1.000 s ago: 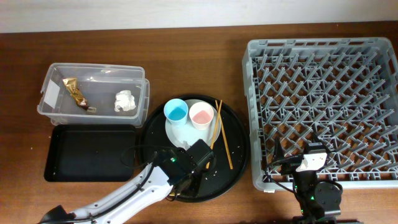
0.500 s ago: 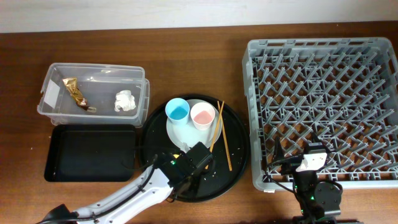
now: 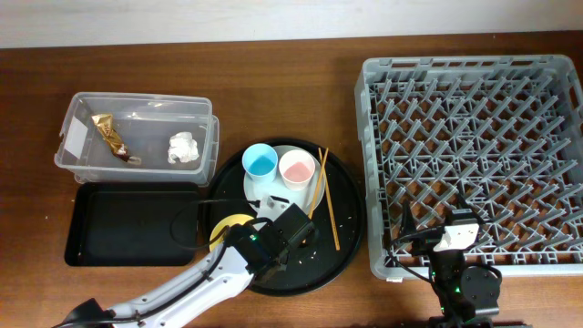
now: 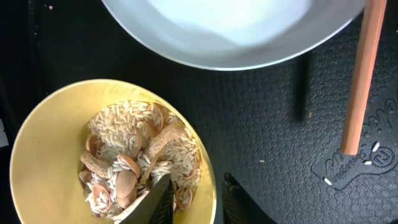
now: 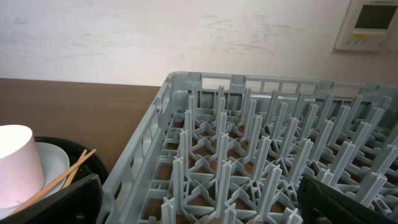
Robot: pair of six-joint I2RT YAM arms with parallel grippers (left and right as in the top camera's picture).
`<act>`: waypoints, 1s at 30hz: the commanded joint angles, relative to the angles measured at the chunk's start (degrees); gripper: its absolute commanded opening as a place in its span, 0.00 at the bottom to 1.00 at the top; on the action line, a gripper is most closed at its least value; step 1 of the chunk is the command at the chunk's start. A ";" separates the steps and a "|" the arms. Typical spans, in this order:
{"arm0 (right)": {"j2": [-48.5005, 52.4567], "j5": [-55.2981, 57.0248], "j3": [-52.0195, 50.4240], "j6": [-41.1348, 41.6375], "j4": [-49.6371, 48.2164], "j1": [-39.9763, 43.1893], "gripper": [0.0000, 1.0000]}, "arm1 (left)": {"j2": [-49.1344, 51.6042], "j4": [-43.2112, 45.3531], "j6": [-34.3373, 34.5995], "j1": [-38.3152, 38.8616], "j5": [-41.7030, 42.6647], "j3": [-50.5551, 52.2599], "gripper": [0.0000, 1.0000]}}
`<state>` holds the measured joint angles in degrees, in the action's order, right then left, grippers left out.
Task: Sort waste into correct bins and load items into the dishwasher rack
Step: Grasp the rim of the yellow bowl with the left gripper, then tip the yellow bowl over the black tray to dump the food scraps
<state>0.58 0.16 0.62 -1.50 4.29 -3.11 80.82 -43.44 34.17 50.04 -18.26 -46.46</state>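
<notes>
Clear tub (image 3: 137,123) far left holds the brown-gold wrapper (image 3: 111,137) and tissue wad (image 3: 183,148), with the flat black tray (image 3: 127,237) just in front. Left gripper (image 4: 199,180) is part open at the rim of the small yellow bowl (image 4: 56,149), which is full of beige food scraps (image 4: 140,155) and sits at the left side of the round black tray (image 3: 351,232). Blue cup (image 3: 259,162) and pink cup (image 3: 296,169) stand on the plate (image 3: 269,193), chopsticks (image 3: 325,200) just to its right. Right gripper (image 5: 199,205) is spread wide, holding nothing, at the near edge of the grey rack (image 3: 474,155).

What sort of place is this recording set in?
Probably a staged dish-clearing workstation: a large grey plastic dishwasher rack and clear plastic rectangular tub on a brown wooden table, with a white wall control panel behind.
</notes>
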 commanded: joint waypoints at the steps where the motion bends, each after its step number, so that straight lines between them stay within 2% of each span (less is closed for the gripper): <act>1: -0.33 0.33 -0.31 0.22 0.28 -0.26 0.98 | 0.28 0.17 2.78 0.07 0.48 -0.48 0.25; 5: -0.33 0.33 -0.31 0.22 0.28 -0.26 0.98 | 3.56 2.34 2.75 0.07 2.45 -0.13 0.25; 7: -0.33 0.33 -0.31 0.22 0.28 -0.26 0.98 | 3.89 2.47 2.75 0.07 2.43 -0.13 0.15; 16: -0.33 0.33 -0.31 0.22 0.28 -0.26 0.98 | 5.77 3.63 2.73 0.04 2.40 0.42 0.16; 19: -0.33 0.35 -0.31 0.22 0.28 -0.26 0.99 | 6.34 3.69 2.73 0.04 2.40 0.42 0.12; 24: -0.33 0.33 -0.31 0.22 0.28 -0.26 0.98 | 6.40 3.78 2.73 0.07 2.40 0.42 0.12; 25: -0.33 0.35 -0.31 0.22 0.28 -0.26 0.98 | 6.40 3.78 2.73 0.04 2.40 0.42 0.07; 30: -0.33 0.33 -0.31 0.22 0.28 -0.26 0.98 | 6.38 3.74 2.69 0.07 2.45 0.26 0.01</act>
<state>0.58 0.16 0.62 -1.52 4.29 -3.11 86.80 -39.94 36.75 50.04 -16.34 -46.44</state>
